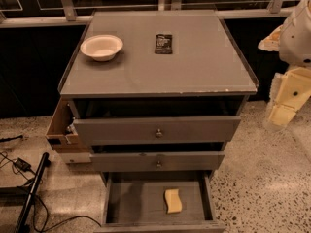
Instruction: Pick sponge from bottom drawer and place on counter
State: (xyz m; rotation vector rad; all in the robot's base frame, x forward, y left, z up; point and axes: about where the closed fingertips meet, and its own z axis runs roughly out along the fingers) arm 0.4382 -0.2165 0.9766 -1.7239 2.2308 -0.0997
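Note:
The pale yellow sponge (173,201) lies flat on the floor of the bottom drawer (131,205), right of its middle. That drawer is pulled out furthest, at the lower edge of the camera view. The counter (160,69) is the wide grey top above the drawers. My gripper (284,106) hangs at the right edge of the view, beside the cabinet's right side, higher than the top drawer. It is well away from the sponge and nothing shows in it.
A white bowl (101,47) stands at the counter's back left and a black packet (164,43) lies at its back middle. Two knobbed drawers (158,132) stick out partly above the bottom one. Cables and a black bar (29,193) lie on the floor at the left.

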